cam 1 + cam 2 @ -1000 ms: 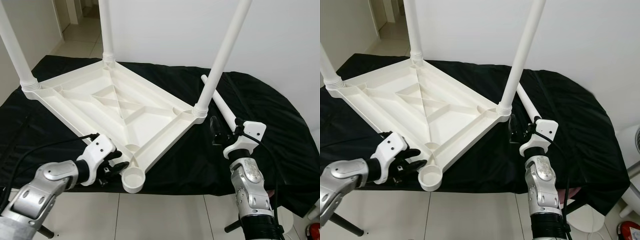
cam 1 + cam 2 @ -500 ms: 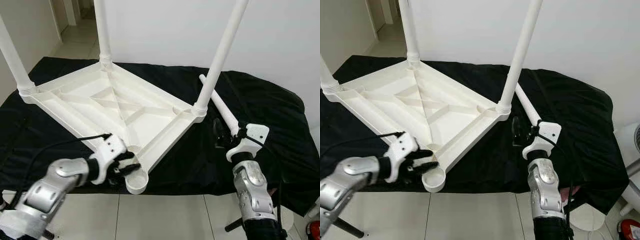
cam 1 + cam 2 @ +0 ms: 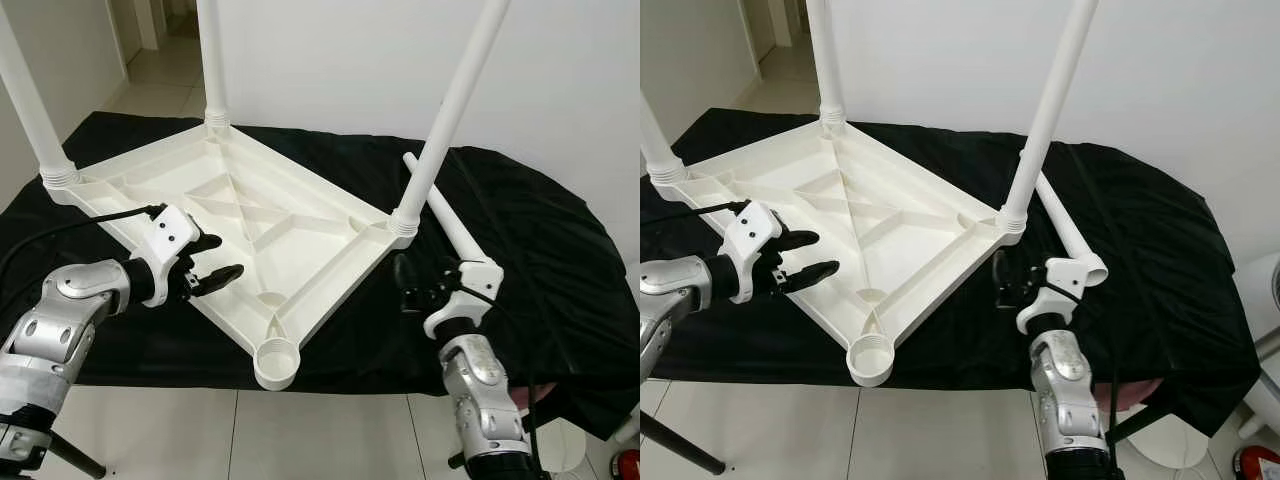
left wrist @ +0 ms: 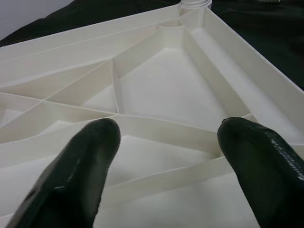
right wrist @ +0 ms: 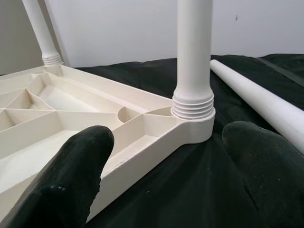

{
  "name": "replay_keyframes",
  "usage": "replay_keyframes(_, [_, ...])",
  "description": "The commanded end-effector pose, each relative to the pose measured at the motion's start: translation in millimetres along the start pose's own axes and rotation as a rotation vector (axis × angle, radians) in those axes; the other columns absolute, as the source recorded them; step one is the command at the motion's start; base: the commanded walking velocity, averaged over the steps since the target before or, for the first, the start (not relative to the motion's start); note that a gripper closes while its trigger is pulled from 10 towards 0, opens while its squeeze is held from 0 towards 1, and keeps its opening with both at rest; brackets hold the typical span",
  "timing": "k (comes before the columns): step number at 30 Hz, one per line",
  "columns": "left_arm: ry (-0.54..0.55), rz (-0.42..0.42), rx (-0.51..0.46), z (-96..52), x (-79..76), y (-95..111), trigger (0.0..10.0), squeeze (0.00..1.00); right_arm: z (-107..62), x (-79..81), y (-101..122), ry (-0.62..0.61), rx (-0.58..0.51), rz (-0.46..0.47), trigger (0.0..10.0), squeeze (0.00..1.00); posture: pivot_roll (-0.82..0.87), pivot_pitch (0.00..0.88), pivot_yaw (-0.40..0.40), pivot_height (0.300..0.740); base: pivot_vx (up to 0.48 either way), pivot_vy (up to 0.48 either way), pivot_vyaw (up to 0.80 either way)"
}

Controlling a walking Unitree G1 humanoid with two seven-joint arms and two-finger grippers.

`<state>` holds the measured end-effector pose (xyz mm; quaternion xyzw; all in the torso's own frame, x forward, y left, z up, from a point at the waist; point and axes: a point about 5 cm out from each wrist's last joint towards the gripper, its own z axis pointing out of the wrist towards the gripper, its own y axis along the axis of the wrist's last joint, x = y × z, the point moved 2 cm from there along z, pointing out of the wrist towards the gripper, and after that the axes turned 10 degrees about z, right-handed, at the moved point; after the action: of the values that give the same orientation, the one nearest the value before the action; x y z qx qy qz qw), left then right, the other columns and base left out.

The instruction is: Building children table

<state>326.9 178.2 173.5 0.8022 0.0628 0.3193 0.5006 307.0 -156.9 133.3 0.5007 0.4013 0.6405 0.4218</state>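
Note:
A white plastic tabletop (image 3: 300, 235) lies upside down on a black cloth. Three white legs stand screwed into its corners: the left one (image 3: 35, 110), the far one (image 3: 211, 60) and the right one (image 3: 450, 120). The near corner socket (image 3: 277, 362) holds no leg. A fourth leg (image 3: 445, 212) lies loose on the cloth to the right. My left gripper (image 3: 216, 258) hovers open over the tabletop's left ribs (image 4: 156, 128), holding nothing. My right gripper (image 3: 406, 286) is open and low beside the right corner, facing that leg's threaded base (image 5: 192, 107).
The black cloth (image 3: 540, 230) covers a table whose front edge runs just below the near socket. A white wall stands close behind. Tiled floor (image 3: 330, 430) lies in front, with a doorway at the far left. A white round object (image 3: 1265, 290) sits at the right.
My left gripper has left the near corner socket and moved up and left over the tabletop's ribs. The right gripper has dropped a little, closer to the right corner.

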Motion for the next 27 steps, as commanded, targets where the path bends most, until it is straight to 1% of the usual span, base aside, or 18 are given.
replay_keyframes(1, [-0.051,0.050,0.031,9.1,-3.8,-4.9,10.0,1.00,-1.3,-1.6,-0.1,-0.002,0.007,-0.010,10.0,0.00,0.06,0.000,-0.102,0.740,0.000,0.000,0.00])
replay_keyframes(2, [-0.051,0.050,0.031,9.1,-3.8,-4.9,10.0,1.00,-1.3,-1.6,-0.1,-0.002,0.007,-0.010,10.0,0.00,0.06,0.000,-0.102,0.740,0.000,0.000,0.00])
replay_keyframes(3, [-0.087,0.056,0.052,13.4,-5.5,-9.3,10.0,1.00,-0.7,-1.1,0.5,-0.002,0.004,-0.011,10.0,0.00,0.05,0.000,-0.096,0.740,0.000,0.000,0.00])
replay_keyframes(4, [-0.119,0.070,0.076,17.3,-7.6,-14.3,10.0,0.00,-0.2,-2.4,2.1,-0.007,-0.002,-0.014,10.0,0.00,0.05,0.000,-0.093,0.740,0.000,0.000,0.00])
replay_keyframes(5, [-0.140,0.076,0.090,19.3,-9.2,-17.6,10.0,0.00,0.0,-3.4,3.3,-0.011,-0.007,-0.015,10.0,0.00,0.05,0.000,-0.093,0.740,0.000,0.000,0.00])
replay_keyframes(8, [-0.140,0.076,0.090,19.3,-9.2,-17.6,10.0,0.00,0.0,-3.4,3.3,-0.011,-0.007,-0.015,10.0,0.00,0.05,0.000,-0.093,0.740,0.000,0.000,0.00])
replay_keyframes(10, [-0.199,0.095,0.136,24.7,-12.6,-28.5,10.0,0.00,-0.4,-7.3,6.8,-0.026,-0.019,-0.021,10.0,0.00,0.03,0.000,-0.072,0.740,0.000,0.000,0.00])
replay_keyframes(14, [-0.212,0.109,0.154,27.2,-13.0,-31.5,10.0,0.00,-0.7,-8.3,8.0,-0.030,-0.024,-0.023,10.0,0.00,0.02,0.000,-0.065,0.740,0.000,0.000,0.00])
replay_keyframes(16, [-0.249,0.135,0.174,32.1,-13.1,-35.2,10.0,0.00,-2.1,-9.0,10.4,-0.037,-0.033,-0.026,10.0,0.00,0.01,0.000,-0.051,0.740,0.000,0.000,0.00])
replay_keyframes(21, [-0.284,0.162,0.202,34.6,-11.8,-38.7,10.0,0.00,-4.1,-10.4,12.1,-0.048,-0.040,-0.028,10.0,0.00,0.00,0.000,-0.034,0.740,0.000,0.000,0.00])
replay_keyframes(24, [-0.339,0.200,0.243,37.6,-8.6,-41.5,10.0,0.00,-8.3,-12.4,12.8,-0.063,-0.045,-0.032,10.0,0.00,-0.01,0.000,-0.010,0.740,0.000,0.000,0.00])
replay_keyframes(27, [-0.360,0.205,0.252,38.3,-8.8,-41.8,10.0,0.00,-9.4,-13.0,13.1,-0.068,-0.047,-0.034,10.0,0.00,-0.02,0.000,-0.001,0.740,0.000,0.000,0.00])
